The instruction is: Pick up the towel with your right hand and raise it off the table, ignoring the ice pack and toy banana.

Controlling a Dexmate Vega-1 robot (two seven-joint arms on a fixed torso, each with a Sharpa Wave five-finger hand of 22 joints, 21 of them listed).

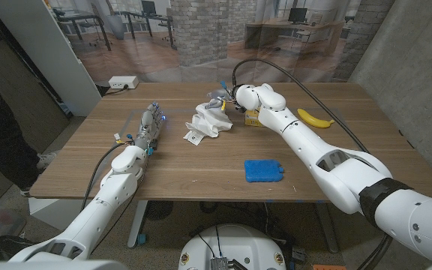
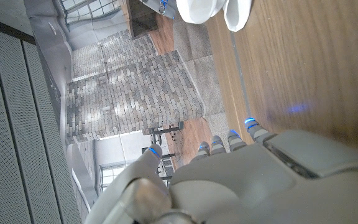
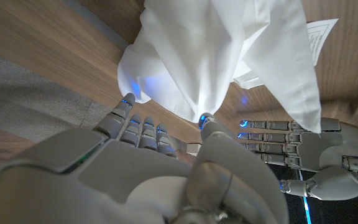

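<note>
Towel (image 1: 207,121) is sitting crumpled at upper centre of the head view, w/ your right hand (image 1: 227,98) open at its top edge. Judging by the open fingers, you're not gripping it yet; next, close them and lift straight up. A paper tag (image 3: 321,36) is showing print, unreadable. Left hand (image 1: 150,122) is waiting, fingers apart, holding nothing.

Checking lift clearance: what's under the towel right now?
Wooden table under the towel. Right hand sits at its far edge, fingertips touching the cloth. Whether any part has left the wood can't be told; anything under its folds is covered.
</note>
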